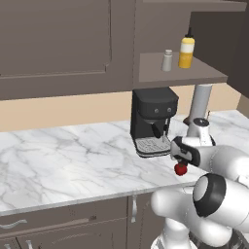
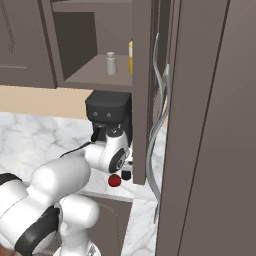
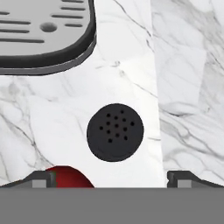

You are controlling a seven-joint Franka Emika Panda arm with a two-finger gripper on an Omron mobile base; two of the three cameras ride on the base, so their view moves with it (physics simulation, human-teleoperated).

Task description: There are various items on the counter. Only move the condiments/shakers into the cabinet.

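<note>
A small dark bottle (image 3: 115, 132) with a perforated round top stands on the white marble counter (image 3: 183, 87), seen from straight above. My gripper (image 3: 114, 178) hangs over it, open, its two fingertips (image 3: 43, 178) spread wide on either side and touching nothing. The dark bottle (image 2: 126, 175) stands beside a red fruit (image 2: 115, 180), also seen as the red fruit (image 3: 68, 176) by my left fingertip. On the cabinet shelf (image 1: 160, 75) stand a grey shaker (image 1: 167, 60) and a yellow squeeze bottle (image 1: 186, 51).
A black coffee machine (image 1: 153, 119) stands just behind my hand, its drip tray (image 3: 43, 35) close to the dark bottle. The open cabinet door (image 2: 142, 100) hangs to the right. A grey cylinder (image 1: 199, 102) stands at the back right of the counter (image 1: 73, 160).
</note>
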